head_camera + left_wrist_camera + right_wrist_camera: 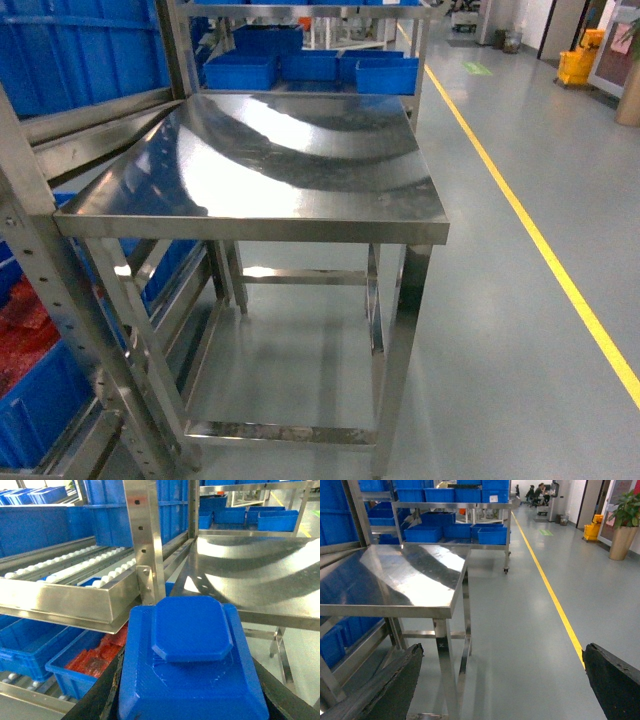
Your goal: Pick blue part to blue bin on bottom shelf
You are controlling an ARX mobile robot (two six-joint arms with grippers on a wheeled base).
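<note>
The blue part (pixel 192 655), a stepped block with a raised octagonal top, fills the lower half of the left wrist view. My left gripper (pixel 192 695) is shut on it, with black fingers (pixel 105 692) at either side. To its left, the lowest rack level in view, the bottom shelf (pixel 30 697), has a steel lip and white rollers. Blue bins (pixel 25 647) stand on it, and one bin (pixel 65 672) holds red parts. My right gripper (pixel 502 680) hangs open over bare floor. Neither gripper shows in the head view.
A steel table (pixel 270 225) stands straight ahead, its left edge against the rack post (pixel 145 540). Above the bins runs another roller level with a steel front lip (pixel 60 602). More blue bins (pixel 310 68) sit behind the table. A yellow floor line (pixel 540 240) runs along the right.
</note>
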